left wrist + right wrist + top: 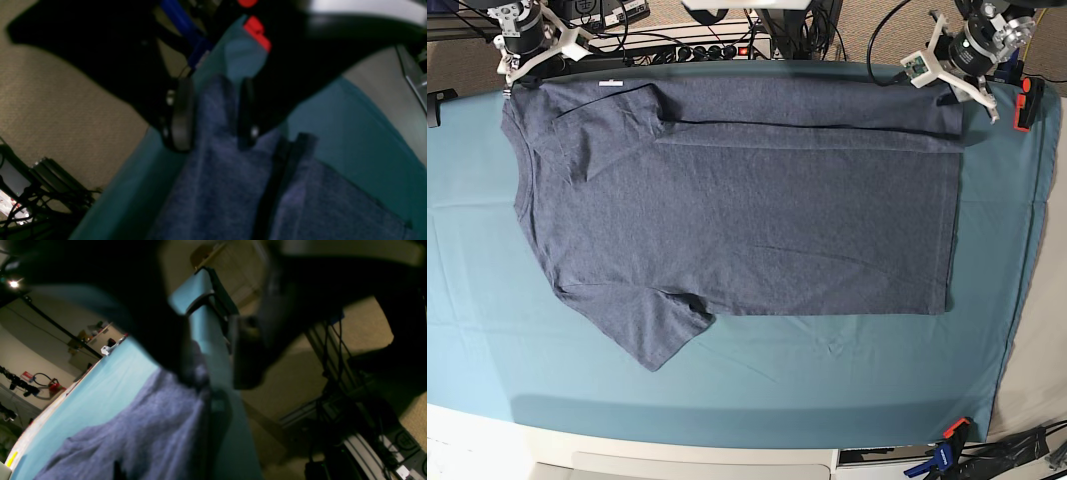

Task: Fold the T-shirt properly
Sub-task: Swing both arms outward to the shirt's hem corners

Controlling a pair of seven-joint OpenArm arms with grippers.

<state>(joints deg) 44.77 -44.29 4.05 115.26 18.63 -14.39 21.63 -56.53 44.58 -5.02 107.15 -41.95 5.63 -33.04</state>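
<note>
teal table cloth | blue clamp at cloth edge | beige carpet | cables

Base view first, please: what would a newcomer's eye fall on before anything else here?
The blue-grey T-shirt dominates, spread flat across the teal table cloth, its far long edge already folded over in a band. At that edge's two corners sit the right pincer and left pincer, each with open jaws straddling the fabric.
</note>
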